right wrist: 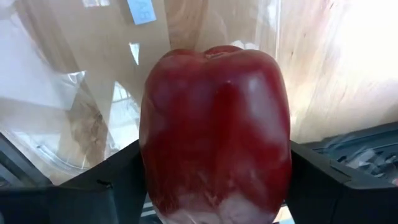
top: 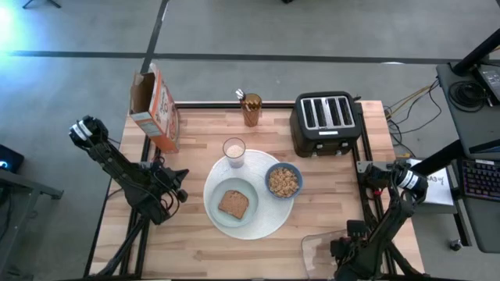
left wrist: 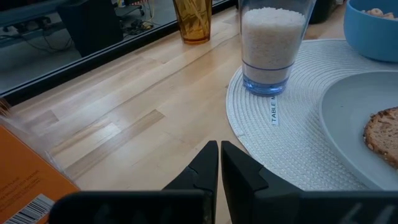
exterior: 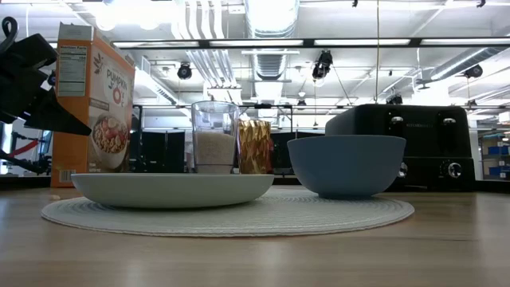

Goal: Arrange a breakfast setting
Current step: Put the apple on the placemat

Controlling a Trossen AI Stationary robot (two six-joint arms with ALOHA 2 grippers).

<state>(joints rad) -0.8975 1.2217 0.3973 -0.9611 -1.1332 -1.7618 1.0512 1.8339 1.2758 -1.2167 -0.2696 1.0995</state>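
A round white woven mat lies mid-table. On it rest a pale green plate with brown toast, a blue bowl of cereal and a glass of white grains. My left gripper is shut and empty, low over the table just left of the mat. My right gripper is shut on a red fruit at the near right, over a clear plastic container. No spoon shows lying on the table. My right gripper pinches the red fruit between its two fingers, one on each of its sides. The fruit fills the gap between them. Clear plastic shows behind it; whether the fruit rests on anything, I cannot tell.
A black four-slot toaster stands at the far right. An orange-and-white cereal box stands at the far left. An amber glass with a metal handle sticking up stands at the far edge. Bare wood shows at the near left.
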